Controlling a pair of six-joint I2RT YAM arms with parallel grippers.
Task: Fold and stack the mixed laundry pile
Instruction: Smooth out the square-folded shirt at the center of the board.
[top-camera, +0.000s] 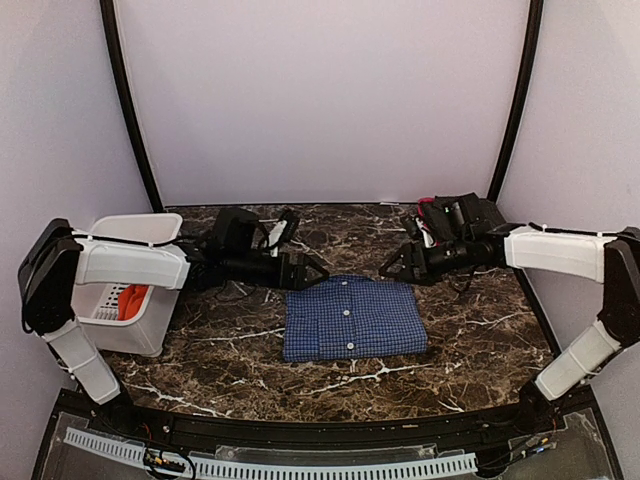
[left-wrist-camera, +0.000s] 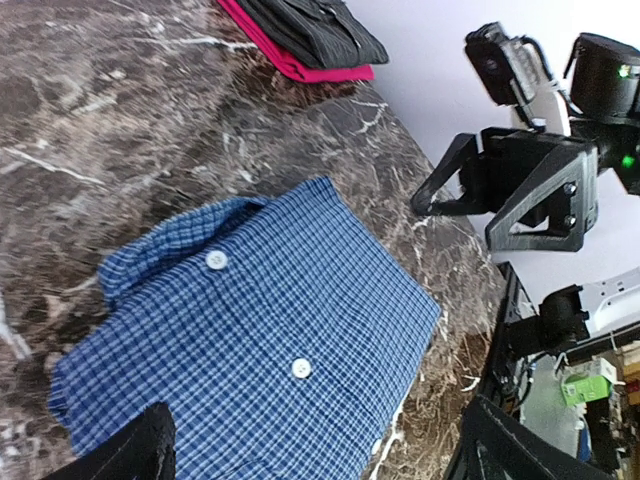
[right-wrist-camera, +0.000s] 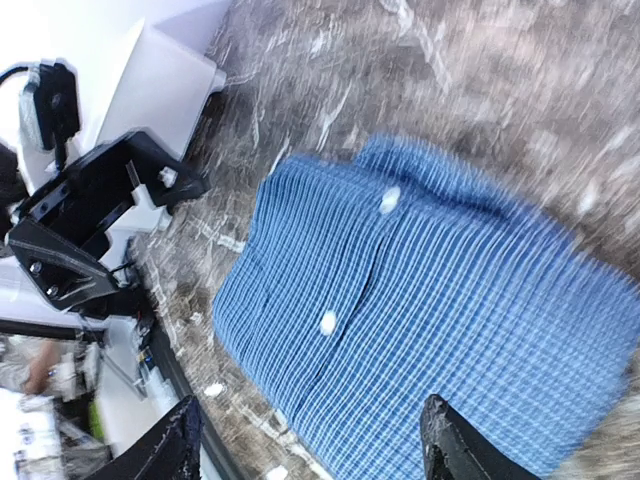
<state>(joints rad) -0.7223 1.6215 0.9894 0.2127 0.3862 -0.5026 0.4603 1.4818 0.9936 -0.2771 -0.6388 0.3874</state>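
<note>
Checked shirt (top-camera: 352, 318) lies folded on the desk (top-camera: 470, 350). Left gripper (top-camera: 314, 269) and right gripper (top-camera: 392, 264) hover over its far corners, jaws spread wide, empty. Folding looks done; next it likely needs lifting onto the folded clothes (top-camera: 455, 215) beyond its far right corner.

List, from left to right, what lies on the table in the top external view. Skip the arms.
Left to right: white basket holding an orange-red garment → folded blue-checked shirt → stack of dark and pink folded clothes.
</note>
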